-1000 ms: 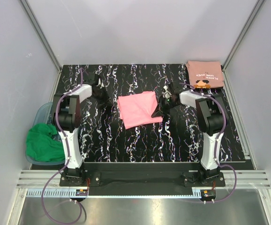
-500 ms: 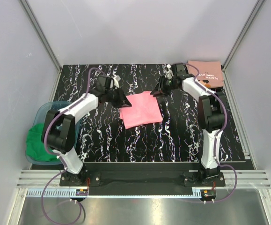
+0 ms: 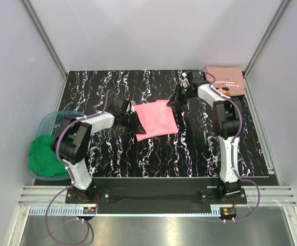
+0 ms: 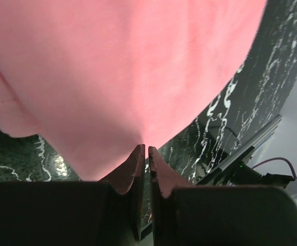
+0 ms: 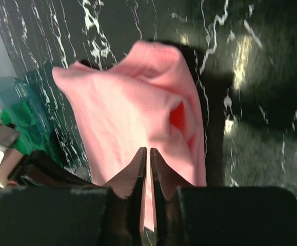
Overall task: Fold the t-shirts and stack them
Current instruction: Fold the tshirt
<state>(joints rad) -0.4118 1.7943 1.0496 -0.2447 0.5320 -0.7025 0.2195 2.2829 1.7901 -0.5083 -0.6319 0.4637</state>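
2 t-shirts are out on the desk, and by my reading the job is a little past halfway. The salmon t-shirt lies folded flat in the desk's far right corner, so its fold looks done. The pink t-shirt sits left of the salmon t-shirt and nearer the arms, well apart from it. It is already down to a rough rectangle but is not yet stacked.

The right jaws are almost shut and empty, just above the pink corner closest to the salmon t-shirt, where the cloth bulges up off the desk. The left jaws are likewise nearly closed and empty, just above the pink corner farthest from the salmon t-shirt, with the fabric lying flat beneath their tips.

What seems left is perhaps 1 more fold, then carrying the pink tee across onto the salmon one.

Far to the left of the salmon t-shirt, off the desk's edge, a clear bin holds green cloth; I cannot tell whether that is a garment.

The salmon t-shirt bears white lettering that seems to include "GAME OVER", though it is too small to be sure.
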